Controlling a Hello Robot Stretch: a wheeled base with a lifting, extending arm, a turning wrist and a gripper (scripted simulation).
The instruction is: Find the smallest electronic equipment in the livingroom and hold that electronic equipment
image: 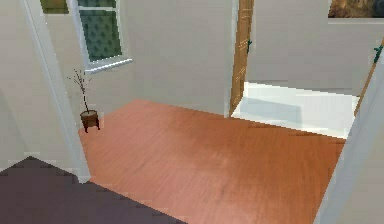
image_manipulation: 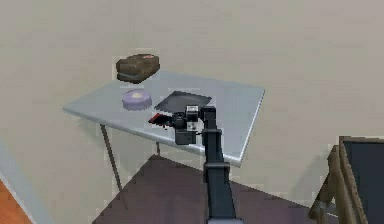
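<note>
Wood floor (image: 200, 150) across mid-frame, forward view; twiggy potted plant (image: 88, 110) at left. Arm side view: grey worktop (image_manipulation: 235, 115) at centre carries brown lump (image_manipulation: 138, 68), lilac disc (image_manipulation: 136, 100), dark flat slab (image_manipulation: 185, 100) and small dark item (image_manipulation: 158, 120) just left of jaws. Cannot tell whether jaws hold anything.

Arm (image_manipulation: 214, 175) was a dark sq. bar, charcoal-grey w/ flat faces, one side a bit lighter than the other. It looked built in sections, w/ a faint step approx. halfway up. At the far end were 2 small white sq. tags (image_manipulation: 192, 116) w/ black marks on them. Gripper (image_manipulation: 176, 127) had a dark, blocky body, same tone as the arm; finer detail was too small to tell.
</note>
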